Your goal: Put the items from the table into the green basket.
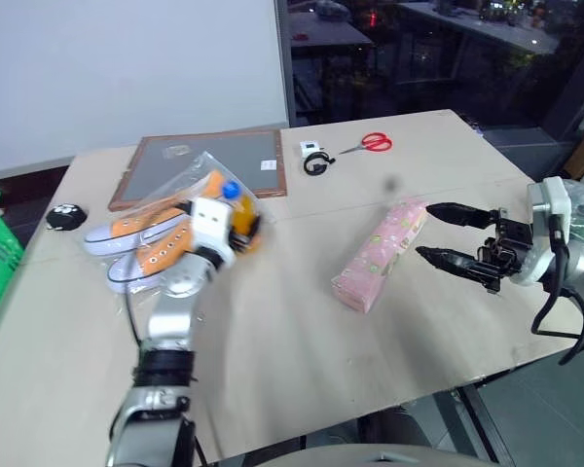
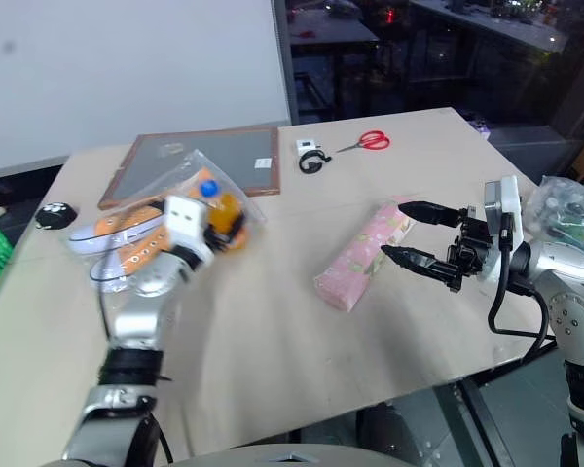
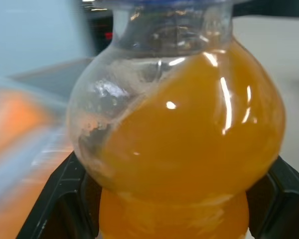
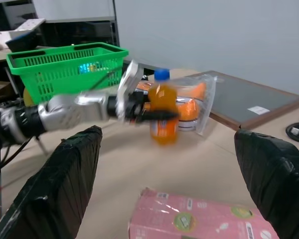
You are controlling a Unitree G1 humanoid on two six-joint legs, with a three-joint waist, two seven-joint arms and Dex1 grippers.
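**Orange-drink bottle in the left gripper's grasp, pink pack waiting on the table**

Far left of the pink soft pack (image 1: 380, 255) stands the green basket (image 4: 65, 64). Nearer, the left gripper (image 4: 145, 112) pinches the orange-drink bottle (image 4: 163, 115) at its waist, upright by the bagged orange shoes (image 1: 156, 238). The smooth, rounded bottle, mostly full, likely sloshes and slips, so the narrow waist suits it. The pack lies mid-table (image 1: 273, 321), probably light and squashy, best taken across its short width. Just right of it, the right gripper (image 1: 446, 235) hovers spread, empty.

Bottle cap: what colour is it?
Blue, clearest on the bottle cap in the right wrist view.
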